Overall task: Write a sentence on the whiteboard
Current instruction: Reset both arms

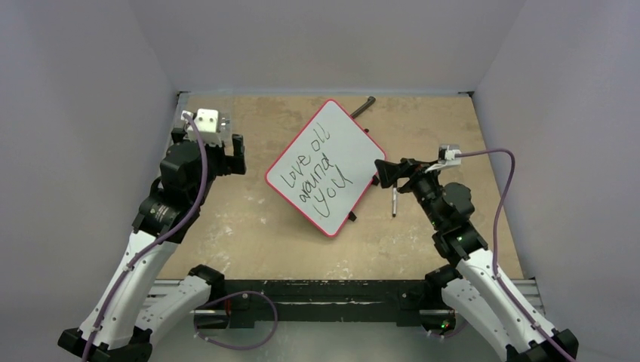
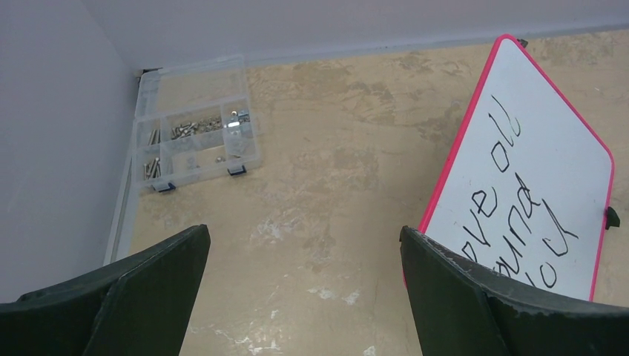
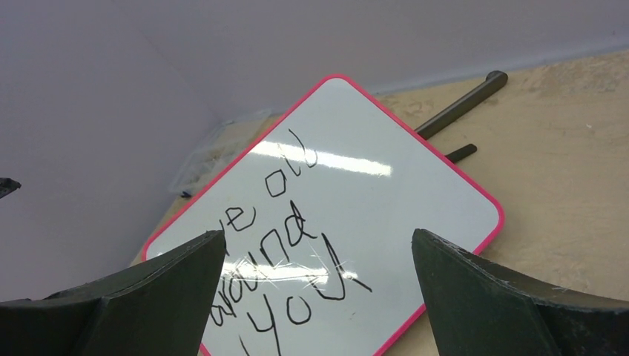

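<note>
White with a pink-red rim, the whiteboard [image 1: 326, 170] is propped up at a tilt on the tan table [image 1: 503, 216] near the middle of the top view. It is turned like a diamond, one corner toward the upper edge of the frame. You can read the sentence [image 1: 315, 179] on it in black marker, "Love all around you", in three slanted lines.

Your right gripper [image 1: 383, 173] sits at the board's right-hand corner, fingers pointing left toward it. You cannot tell from above whether they touch the rim. In the right wrist view the gripper [image 3: 317, 237] has its fingers [image 3: 475, 297] spread wide. The whiteboard [image 3: 415, 185] fills the gap between and beyond them, and the writing [image 3: 289, 252] runs across the lower middle of the frame.

Your left gripper [image 1: 235, 154] is to the left of the board in the top view, apart from it, with bare table between. From the left wrist that gripper [image 2: 303, 237] is also spread wide. The whiteboard [image 2: 549, 148] stands at the right of the frame, its lower edge partly behind the right-hand finger [image 2: 475, 304]. Part of the lettering [image 2: 519, 193] shows there.

A thin white pen [image 1: 394, 202] lies on the table just below the right gripper in the top view, beside the board's lower right edge. A dark rod [image 1: 362, 108] rests near the board's top corner. In the upper left of the left wrist view, a clear compartment box [image 2: 196, 126] of small metal parts sits against the wall.
</note>
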